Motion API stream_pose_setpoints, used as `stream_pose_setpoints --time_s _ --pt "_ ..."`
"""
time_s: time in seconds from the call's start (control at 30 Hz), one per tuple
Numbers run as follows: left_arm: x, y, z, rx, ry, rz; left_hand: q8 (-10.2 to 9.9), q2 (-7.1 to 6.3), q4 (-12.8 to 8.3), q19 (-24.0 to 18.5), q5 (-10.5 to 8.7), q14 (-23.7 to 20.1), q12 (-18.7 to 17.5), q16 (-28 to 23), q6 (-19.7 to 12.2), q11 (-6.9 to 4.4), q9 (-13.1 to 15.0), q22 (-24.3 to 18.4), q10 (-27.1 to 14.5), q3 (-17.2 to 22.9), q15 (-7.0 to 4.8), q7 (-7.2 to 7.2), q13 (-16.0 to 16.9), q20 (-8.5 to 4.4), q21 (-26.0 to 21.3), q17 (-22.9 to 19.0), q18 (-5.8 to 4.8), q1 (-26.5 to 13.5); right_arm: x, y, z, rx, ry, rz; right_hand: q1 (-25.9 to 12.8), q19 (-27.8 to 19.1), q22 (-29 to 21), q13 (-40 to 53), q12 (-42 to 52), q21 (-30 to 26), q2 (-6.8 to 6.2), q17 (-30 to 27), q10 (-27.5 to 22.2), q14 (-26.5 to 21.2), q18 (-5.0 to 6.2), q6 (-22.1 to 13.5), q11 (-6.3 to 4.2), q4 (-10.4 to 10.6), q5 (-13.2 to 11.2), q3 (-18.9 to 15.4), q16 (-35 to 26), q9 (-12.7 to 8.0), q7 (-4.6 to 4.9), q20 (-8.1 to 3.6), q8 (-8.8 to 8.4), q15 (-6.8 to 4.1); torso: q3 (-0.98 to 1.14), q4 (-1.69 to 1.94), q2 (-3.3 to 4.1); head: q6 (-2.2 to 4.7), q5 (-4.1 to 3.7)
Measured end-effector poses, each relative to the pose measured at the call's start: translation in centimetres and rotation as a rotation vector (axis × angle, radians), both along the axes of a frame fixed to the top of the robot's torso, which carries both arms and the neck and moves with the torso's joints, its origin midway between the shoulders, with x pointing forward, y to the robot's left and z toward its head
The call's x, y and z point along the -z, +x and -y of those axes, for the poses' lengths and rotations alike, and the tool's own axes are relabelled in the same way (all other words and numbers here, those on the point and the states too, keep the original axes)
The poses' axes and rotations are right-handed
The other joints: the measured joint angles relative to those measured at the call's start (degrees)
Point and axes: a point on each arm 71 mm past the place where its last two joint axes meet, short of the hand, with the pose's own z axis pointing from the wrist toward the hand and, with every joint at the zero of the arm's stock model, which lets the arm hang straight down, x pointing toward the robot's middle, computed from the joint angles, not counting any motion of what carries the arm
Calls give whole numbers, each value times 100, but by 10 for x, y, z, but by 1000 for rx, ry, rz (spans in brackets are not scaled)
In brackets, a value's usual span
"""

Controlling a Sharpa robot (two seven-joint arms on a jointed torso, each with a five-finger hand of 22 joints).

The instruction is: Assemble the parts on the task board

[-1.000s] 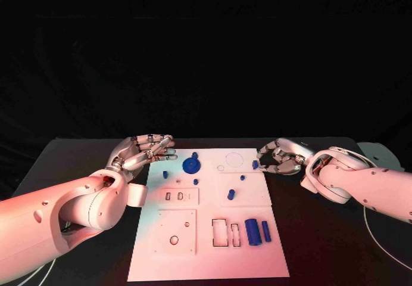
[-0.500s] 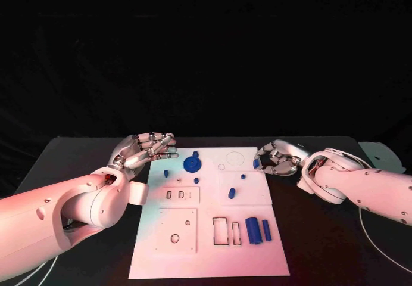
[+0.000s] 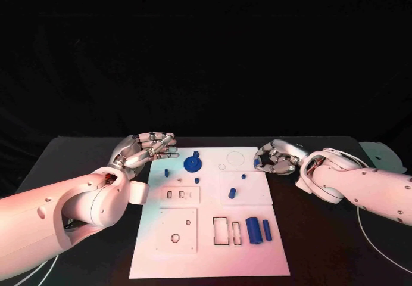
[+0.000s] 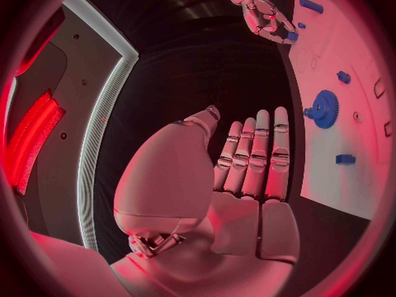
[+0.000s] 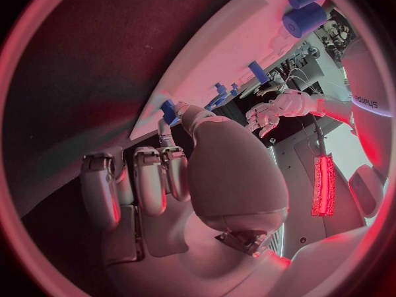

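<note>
The white task board (image 3: 210, 256) lies in the middle of the table. On its far part stand a blue gear (image 3: 192, 164) and several small blue parts, such as a peg (image 3: 231, 192). Two blue cylinders (image 3: 253, 230) lie near its right edge. My right hand (image 3: 276, 158) is at the board's far right edge, fingers curled, pinching a small blue part (image 3: 256, 162) between thumb and a finger; the thumb tip meets this part (image 5: 168, 110) in the right wrist view. My left hand (image 3: 144, 149) hovers beside the board's far left corner, its fingers (image 4: 257, 152) straight and holding nothing.
The board (image 4: 346, 132) has rectangular slots (image 3: 227, 231) and round holes (image 3: 175, 238) in its near half and a circular outline (image 3: 235, 158) at the far side. Black table surrounds it. A pale object (image 3: 384, 156) sits at the table's far right.
My right hand has shifted a little left, closer over the board's far right edge and the small blue part. The left hand has hardly moved.
</note>
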Motion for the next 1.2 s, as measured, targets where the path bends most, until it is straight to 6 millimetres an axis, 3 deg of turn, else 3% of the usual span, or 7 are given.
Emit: stream_pose_setpoints --time_s 0.37,0.5,0.7,0.87,1.2 --pt "0 0 0 3 0 -2 0 0 0 0 0 0 0 0 0 0 0 0 0 0 0 0 0 0 0 -1 0 0 0 2 0 12 0 1 1 0 -1 1 7 0 -1 -1 0 9 0 0 0 0 0 0 0 0 0 0 0 -8 0 1 0 3 3" --pt "0 0 0 4 0 -3 0 0 0 0 0 0 0 0 0 0 0 0 0 0 0 0 0 0 -23 -1 0 0 0 2 1 17 0 2 9 0 -1 5 21 0 53 -1 0 8 0 167 0 -54 -30 87 0 20 -20 0 47 -8 0 0 0 3 7" --pt "0 0 0 6 0 -5 0 0 0 0 0 0 0 1 0 0 0 0 0 0 0 0 0 0 -23 -1 0 0 0 2 0 21 2 7 19 -1 -2 4 73 0 122 -1 14 9 1 458 -132 -150 -81 182 0 76 -150 -42 199 -69 1 -1 0 -10 3" --pt "0 0 0 6 0 -5 0 0 0 0 0 0 0 1 0 0 0 0 0 0 0 0 0 0 -23 4 0 0 -1 2 -1 21 6 15 -7 0 -2 4 72 0 160 -2 4 9 0 476 -169 -167 -100 196 0 79 -140 -81 292 -110 3 -2 0 -18 -1" --pt "1 0 0 5 1 -7 0 0 1 0 0 0 1 2 0 0 0 1 0 -1 0 0 0 0 -23 3 0 0 -7 -3 -9 31 39 73 -127 0 -2 3 131 0 231 -2 10 -4 0 477 -216 -121 -75 190 0 79 -140 -122 314 -123 2 -1 0 -37 -10"
